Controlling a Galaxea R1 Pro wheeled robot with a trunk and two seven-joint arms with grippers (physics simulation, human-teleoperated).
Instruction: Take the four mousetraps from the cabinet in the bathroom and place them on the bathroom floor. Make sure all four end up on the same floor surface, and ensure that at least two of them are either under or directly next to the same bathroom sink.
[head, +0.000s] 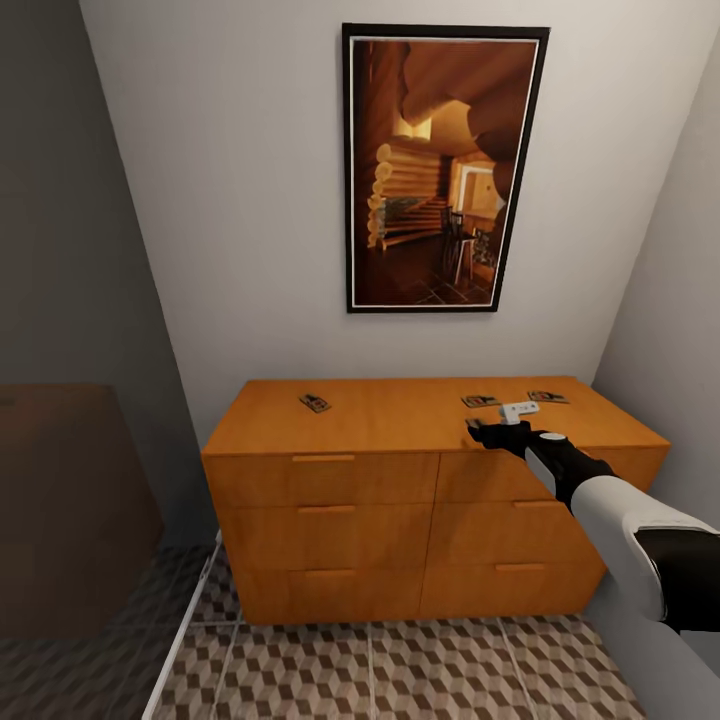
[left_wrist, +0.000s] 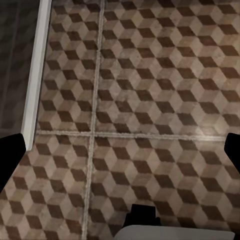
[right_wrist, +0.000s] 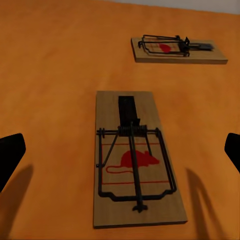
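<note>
Head view gives us the cabinet (head: 400, 500) against the back wall, under a framed picture (head: 445, 168), with our right arm reaching over its orange-brown top. There the right tool (head: 492, 432) hovers just short of the nearest mousetrap (head: 481, 401), with a second mousetrap (head: 547, 397) just beyond it, a third a little further to the right and a fourth mousetrap (head: 314, 403) well apart on the left part of the top. In the right wrist view the nearest trap (right_wrist: 136, 159) lies flat on the wood between our two dark fingertips (right_wrist: 11, 155), which stand wide apart at the picture's edges and touch nothing; the tool is spread open and holds nothing. The second trap (right_wrist: 177, 50) lies beyond it, turned crosswise. We see four traps on the top; a white part of the arm stands near the three right-hand traps, so we may be missing something there. In the left wrist view the left tool (left_wrist: 120, 150) hangs over the bathroom floor (left_wrist: 150, 90), its fingertips far apart, empty, above cube-patterned tiles and a pale grout crossing, with a white strip (left_wrist: 37, 70) along one side.
</note>
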